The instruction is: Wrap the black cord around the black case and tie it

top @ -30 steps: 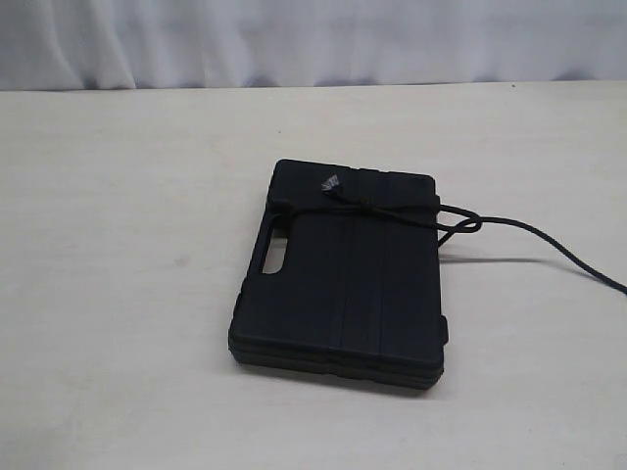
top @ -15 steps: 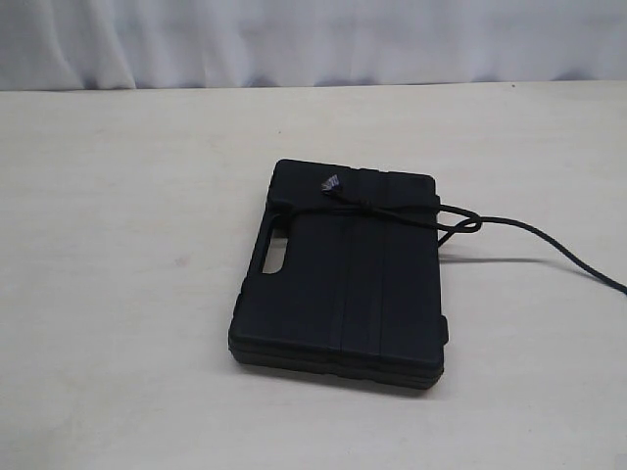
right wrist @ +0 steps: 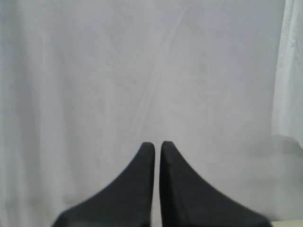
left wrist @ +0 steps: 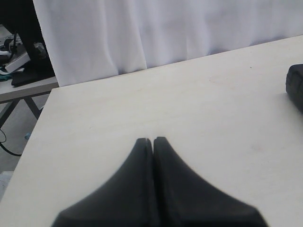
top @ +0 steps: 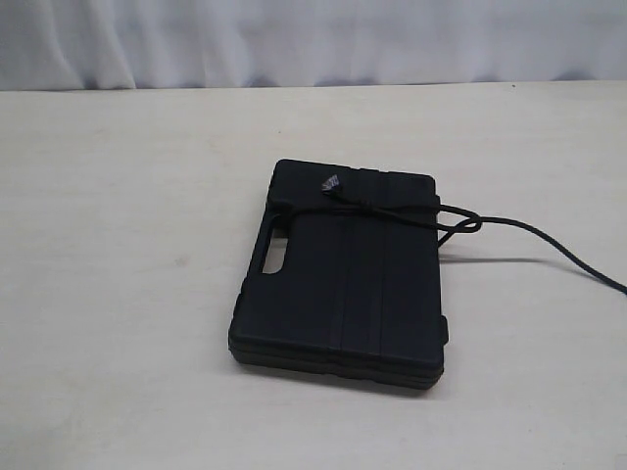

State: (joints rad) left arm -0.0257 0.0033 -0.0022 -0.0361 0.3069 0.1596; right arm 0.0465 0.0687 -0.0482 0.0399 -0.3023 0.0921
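Observation:
The black case [top: 343, 279] lies flat on the pale table [top: 118, 245], its handle cutout toward the left. The black cord [top: 392, 212] crosses the case's far end, knotted on the lid with a frayed tip [top: 330, 182], loops at the right edge and trails off right [top: 568, 257]. Neither gripper shows in the exterior view. My left gripper [left wrist: 152, 140] is shut with nothing in it, well above bare table; a corner of the case [left wrist: 296, 85] sits far off. My right gripper [right wrist: 157, 144] is shut and empty, facing a white curtain.
A white curtain [top: 313, 39] hangs behind the table's far edge. In the left wrist view the table's corner edge [left wrist: 47, 101] drops off toward another desk with dark equipment [left wrist: 23, 61].

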